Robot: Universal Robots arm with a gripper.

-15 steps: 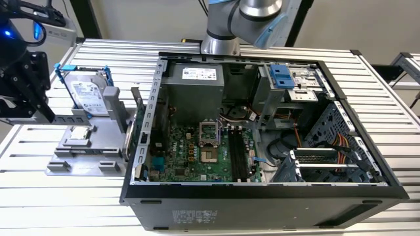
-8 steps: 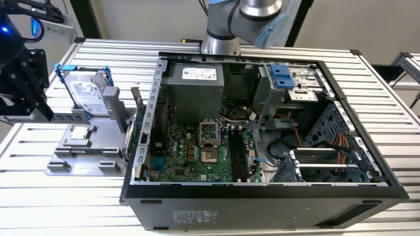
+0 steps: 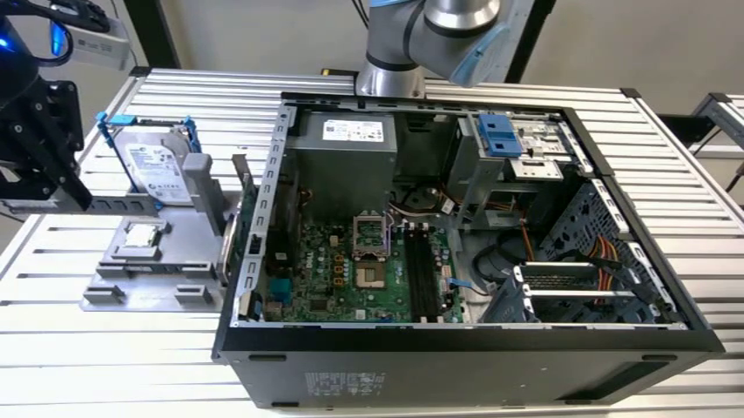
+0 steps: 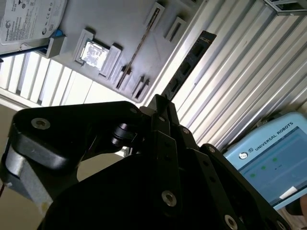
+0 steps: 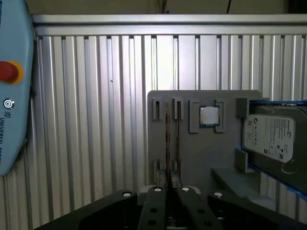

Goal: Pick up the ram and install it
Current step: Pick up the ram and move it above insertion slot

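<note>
In both wrist views my gripper (image 5: pixel 168 191) (image 4: pixel 163 103) is shut on the ram (image 5: pixel 168 143) (image 4: pixel 189 62), a slim dark stick. It appears edge-on in the first wrist view and slanting out from the fingertips in the second wrist view. The ram hangs above the grey parts holder (image 5: pixel 201 158), over its narrow slots. In the exterior view the black gripper (image 3: pixel 47 187) hovers at the far left, beside the holder (image 3: pixel 152 270). The open computer case (image 3: pixel 465 353) lies to the exterior view's right, with the black motherboard slots (image 3: pixel 421 274) exposed inside.
On the holder stand a silver hard drive in a blue frame (image 3: pixel 157 165) (image 5: pixel 271 136) and a small square silver chip (image 3: pixel 139 233) (image 5: pixel 209 115). A light blue teach pendant (image 5: pixel 12 96) (image 4: pixel 268 158) lies on the ribbed aluminium table (image 3: pixel 104 366). The arm's base (image 3: pixel 407 52) rises behind the case.
</note>
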